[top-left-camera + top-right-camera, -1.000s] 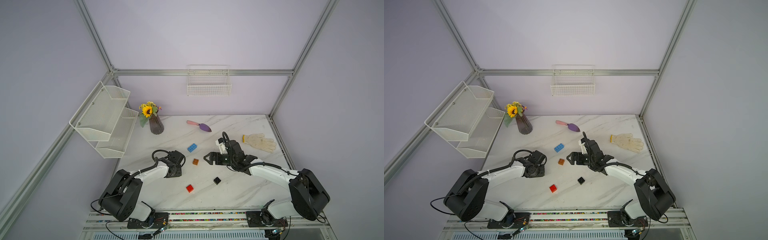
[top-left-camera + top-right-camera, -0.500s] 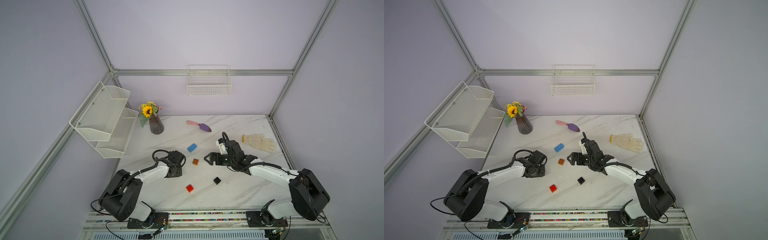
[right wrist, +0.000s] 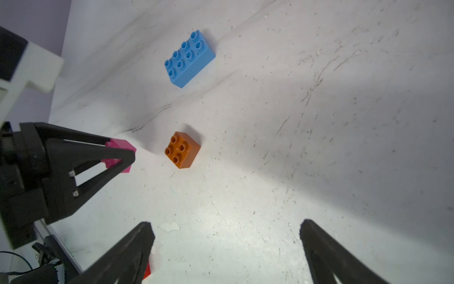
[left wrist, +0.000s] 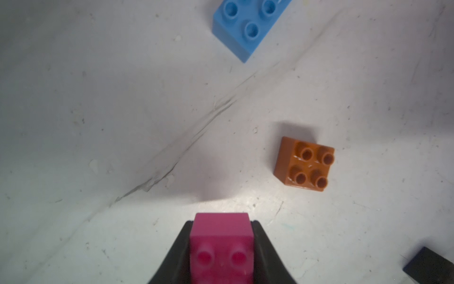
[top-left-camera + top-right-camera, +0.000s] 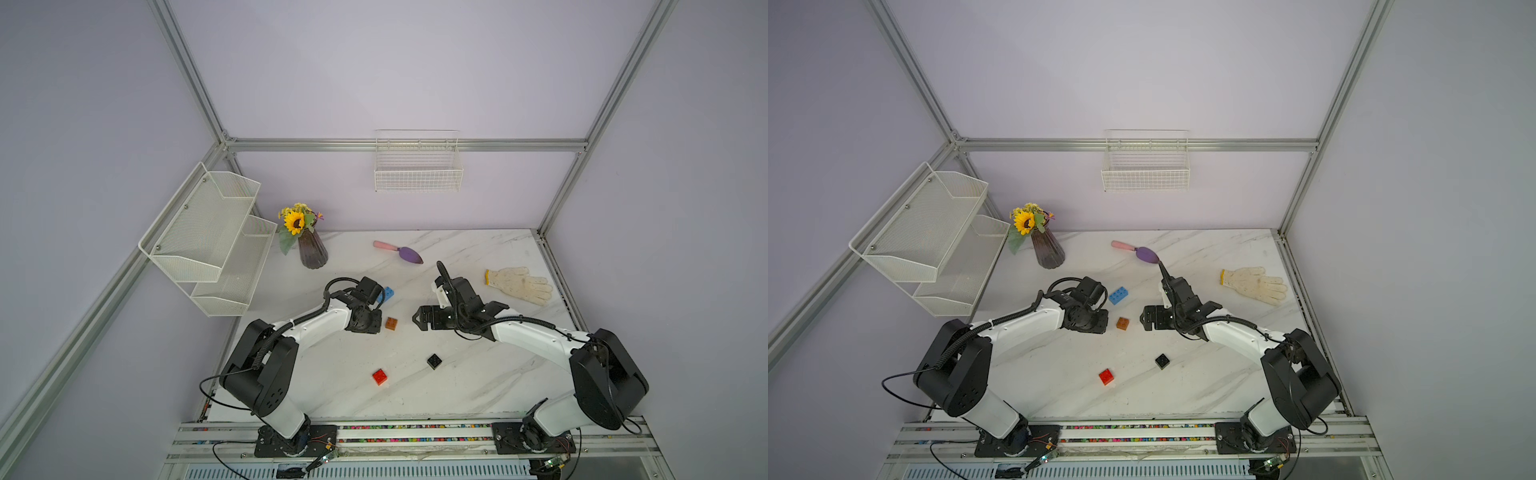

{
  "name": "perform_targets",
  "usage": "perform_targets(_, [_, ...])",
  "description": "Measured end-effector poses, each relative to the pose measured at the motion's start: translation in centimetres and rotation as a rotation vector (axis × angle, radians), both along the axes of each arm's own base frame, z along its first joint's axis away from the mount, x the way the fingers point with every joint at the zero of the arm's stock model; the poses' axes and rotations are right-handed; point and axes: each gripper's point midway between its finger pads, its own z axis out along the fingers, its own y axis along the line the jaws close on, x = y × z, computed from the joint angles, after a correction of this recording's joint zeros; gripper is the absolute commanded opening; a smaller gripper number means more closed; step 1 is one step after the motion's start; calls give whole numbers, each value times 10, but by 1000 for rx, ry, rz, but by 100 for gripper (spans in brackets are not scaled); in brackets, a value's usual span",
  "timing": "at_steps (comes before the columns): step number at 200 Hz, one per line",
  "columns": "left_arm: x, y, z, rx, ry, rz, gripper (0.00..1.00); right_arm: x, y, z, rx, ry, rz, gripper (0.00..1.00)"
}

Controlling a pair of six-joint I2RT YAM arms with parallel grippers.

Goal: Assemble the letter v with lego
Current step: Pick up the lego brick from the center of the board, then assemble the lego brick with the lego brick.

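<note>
Left wrist view: left fingers (image 4: 179, 260) clamped on the pink brick (image 4: 221, 236), near the orange brick (image 4: 304, 164) on the bench (image 4: 98, 98). In both top views, the blue brick (image 5: 1118, 295) lies at twelve o'clock from the orange one, black brick (image 5: 1162, 361) at four, red brick (image 5: 1106, 377) at six. Right fingers (image 3: 324, 258) gape wide, empty.

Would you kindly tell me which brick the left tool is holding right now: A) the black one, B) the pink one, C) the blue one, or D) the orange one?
B: the left tool is shut on the pink brick, while the blue brick and the orange brick lie apart from it.
</note>
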Motion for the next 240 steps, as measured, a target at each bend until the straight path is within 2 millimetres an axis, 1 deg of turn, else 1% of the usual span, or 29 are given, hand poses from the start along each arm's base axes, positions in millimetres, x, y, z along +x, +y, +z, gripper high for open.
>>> perform_targets(21, [7,-9,3,-9,-2,-38,16,-4,-5,-1,-19,-17,15,97])
perform_targets(36, [9,-15,3,-15,1,-63,16,-11,-8,0,-23,-26,31,97])
perform_targets(68, [16,-28,5,-21,-1,-114,16,-32,-9,-1,13,-8,94,97])
perform_targets(92, [21,-39,7,-24,-6,-140,16,-48,-9,-10,33,25,132,97])
perform_targets(115, [22,-48,7,-25,-4,-157,16,-57,-11,-13,45,41,147,97])
perform_targets(146, [19,-59,4,-18,3,-184,16,-59,-10,-7,62,30,156,97])
perform_targets(187, [11,-67,-2,0,17,-208,16,-61,-8,-2,77,25,165,97])
perform_targets(240, [9,-67,-2,21,9,-212,16,-62,-7,-2,82,28,170,97])
